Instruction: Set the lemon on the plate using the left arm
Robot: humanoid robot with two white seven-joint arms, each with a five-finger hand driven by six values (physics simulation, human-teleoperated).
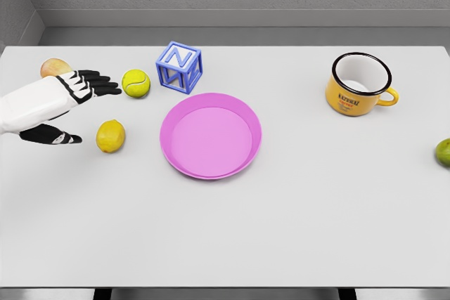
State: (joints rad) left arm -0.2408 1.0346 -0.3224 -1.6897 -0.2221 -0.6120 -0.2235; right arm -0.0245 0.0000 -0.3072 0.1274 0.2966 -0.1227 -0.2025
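A yellow lemon (110, 136) lies on the white table, left of the pink plate (210, 135) and apart from it. My left hand (79, 109) reaches in from the left edge and hovers just left of the lemon, without touching it. Its black fingers (97, 85) are spread toward the upper right and the thumb (58, 137) points at the lemon, so the hand is open and holds nothing. The plate holds nothing. The right arm does not show.
A tennis ball (136, 83) sits just past the fingertips. A blue letter block (179, 67) stands behind the plate. A peach (54, 68) is partly hidden behind the left wrist. A yellow mug (359, 84) stands far right; a green fruit (444, 152) lies at the right edge.
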